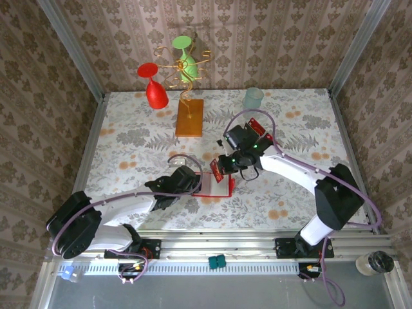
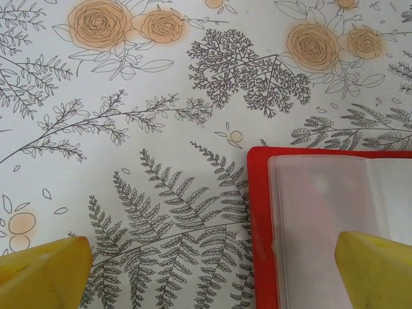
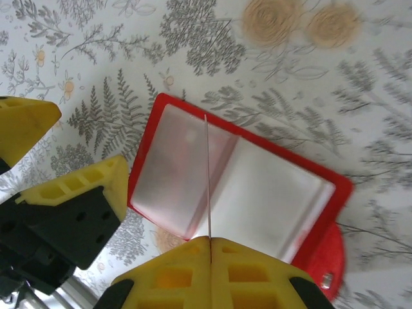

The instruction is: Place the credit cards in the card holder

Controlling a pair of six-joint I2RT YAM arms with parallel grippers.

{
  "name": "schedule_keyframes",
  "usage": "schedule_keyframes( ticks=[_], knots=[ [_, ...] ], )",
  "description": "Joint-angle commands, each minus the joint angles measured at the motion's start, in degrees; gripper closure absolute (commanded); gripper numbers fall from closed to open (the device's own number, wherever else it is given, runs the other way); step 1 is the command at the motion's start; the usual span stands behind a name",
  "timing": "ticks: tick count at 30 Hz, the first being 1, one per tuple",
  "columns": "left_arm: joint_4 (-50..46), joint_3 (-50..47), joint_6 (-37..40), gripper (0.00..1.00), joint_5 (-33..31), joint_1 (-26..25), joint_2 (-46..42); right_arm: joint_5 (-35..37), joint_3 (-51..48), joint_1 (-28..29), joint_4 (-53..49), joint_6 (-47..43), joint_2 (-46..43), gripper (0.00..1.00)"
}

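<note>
Worktop [image 1: 129, 135] in floral cloth, both arms reaching in from near edge.

Left gripper [image 2: 211, 251] far side of near edge, just left of middle. Jaws spread wide, nothing between them. One yellow finger [image 2: 376, 267] over left pocket of wallet [image 2: 261, 225], other finger out over bare cloth. Pressing down or only hovering: cannot tell.

Wallet lying open and flat near middle of near edge, pale pockets up, snap tab on its right side.

Right gripper [image 3: 210, 248] directly above wallet. Jaws fully closed, pinching one card [image 3: 208, 180] by its edge. Card seen edge-on from wrist, a thin line standing over the fold area between the pockets. Not yet in any pocket, by the look of it.

More cards [image 1: 259, 126] lying right of centre, behind right gripper, well apart from wallet. Count not readable.

Risks, as judgement:
- Card edge catching on pocket lip instead of sliding in; cause: thin slot, card over fold rather than clearly lined up with an opening.
- Wallet skidding or folding up under push; cause: nothing clearly pinning it, smooth cloth.
- Card twisting or slipping in pinch; cause: small grip on a slick flat thing.
- Left finger blocking pocket mouth, or grippers bumping; cause: both crowded over same small spot.
</note>
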Motion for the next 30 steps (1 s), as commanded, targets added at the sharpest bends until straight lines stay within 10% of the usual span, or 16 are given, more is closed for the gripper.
schedule_keyframes(
  ticks=[1,30],
  knots=[
    [-1.7,-1.2,0.2,0.02,-1.1,0.6,-0.9,-2.9,-0.9,0.7,4.6,3.9,2.0,1.00],
    [0.4,-1.7,1.0,0.02,1.0,1.0,1.1,-4.9,-1.5,1.7,8.5,5.0,11.2,1.00]
  ],
)
